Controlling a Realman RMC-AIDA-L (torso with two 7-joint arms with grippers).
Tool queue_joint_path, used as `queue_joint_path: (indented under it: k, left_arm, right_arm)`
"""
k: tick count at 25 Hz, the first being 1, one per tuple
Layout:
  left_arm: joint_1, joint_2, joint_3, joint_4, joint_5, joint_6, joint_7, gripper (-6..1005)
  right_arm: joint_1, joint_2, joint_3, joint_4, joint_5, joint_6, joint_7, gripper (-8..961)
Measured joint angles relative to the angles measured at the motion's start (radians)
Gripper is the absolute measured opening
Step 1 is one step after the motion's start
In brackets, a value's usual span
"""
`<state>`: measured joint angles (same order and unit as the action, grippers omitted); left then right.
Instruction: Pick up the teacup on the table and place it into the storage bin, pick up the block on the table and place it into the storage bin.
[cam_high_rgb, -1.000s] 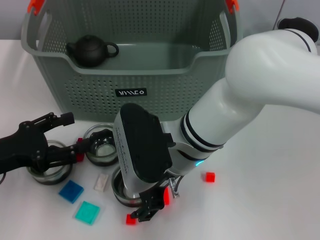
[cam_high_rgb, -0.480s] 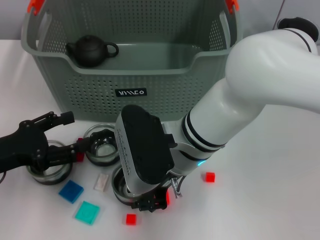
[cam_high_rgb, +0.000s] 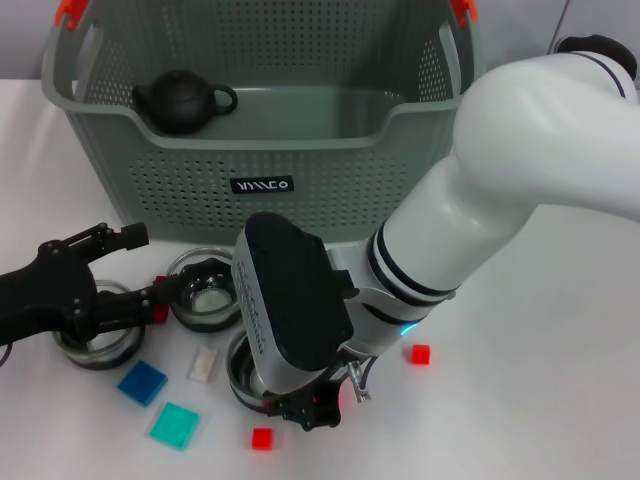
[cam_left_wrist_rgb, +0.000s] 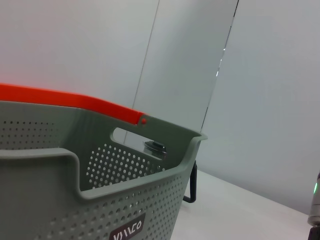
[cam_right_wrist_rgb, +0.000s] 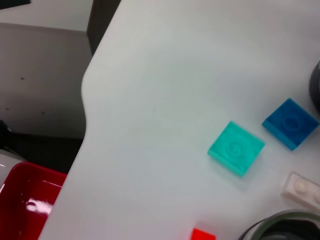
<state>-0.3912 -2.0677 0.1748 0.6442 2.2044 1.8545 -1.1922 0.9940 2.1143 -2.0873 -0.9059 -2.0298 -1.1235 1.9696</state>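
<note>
The large grey-green perforated plastic storage bin (cam_high_rgb: 262, 150) with orange-red handle joints stands at the twelve o'clock side of the white bench (cam_high_rgb: 540, 330). Inside it lies only a dark round teapot (cam_high_rgb: 182, 101), toward ten o'clock; no teacup and no block is in it, so by my reading both placements are left to do.

Three clear glass teacups sit in front of the bin: one (cam_high_rgb: 205, 289) near nine o'clock of centre, one (cam_high_rgb: 98, 340) farther out at eight o'clock under the left arm, and one (cam_high_rgb: 240, 372) at six o'clock, partly hidden by the right arm.

The right gripper (cam_high_rgb: 305, 410) hangs low at six o'clock, beside that hidden cup and a small red block (cam_high_rgb: 262, 438); I cannot tell how its fingers stand. The left gripper (cam_high_rgb: 150, 270) hovers at eight o'clock, its black fingers spread apart, holding nothing.
</note>
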Motion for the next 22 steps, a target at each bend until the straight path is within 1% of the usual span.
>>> queue_joint_path:
  k: [3, 7, 9, 11, 14, 17, 19, 22]
  left_arm:
    - [0.0, -0.001, 0.0, 0.0, 0.0, 0.0, 0.0, 919]
    - [0.001, -0.001, 0.0, 0.0, 0.0, 0.0, 0.0, 919]
    - [0.002, -0.001, 0.0, 0.0, 0.0, 0.0, 0.0, 919]
    - [0.004, -0.002, 0.0, 0.0, 0.0, 0.0, 0.0, 919]
    - [0.006, -0.002, -0.002, 0.0, -0.001, -0.001, 0.0, 919]
    - [0.006, -0.002, -0.002, 0.0, -0.001, -0.001, 0.0, 919]
    - [0.006, -0.002, -0.001, 0.0, -0.002, -0.002, 0.0, 919]
    - [0.0, -0.002, -0.002, -0.002, -0.002, -0.013, 0.0, 919]
  right_arm:
    - [0.0, 0.0, 0.002, 0.0, 0.0, -0.006, 0.002, 74]
    - [-0.003, -0.002, 0.009, -0.014, 0.0, -0.012, 0.01, 57]
    - [-0.014, -0.008, 0.031, -0.046, -0.009, -0.032, 0.032, 53]
    - [-0.031, -0.013, 0.084, -0.1, -0.031, -0.076, 0.055, 53]
    - [-0.061, -0.013, 0.192, -0.189, -0.087, -0.199, 0.087, 54]
    - [-0.072, -0.014, 0.275, -0.273, -0.166, -0.296, 0.203, 54]
    - [-0.071, -0.014, 0.35, -0.316, -0.219, -0.36, 0.295, 54]
    - [-0.082, -0.014, 0.471, -0.376, -0.213, -0.442, 0.317, 55]
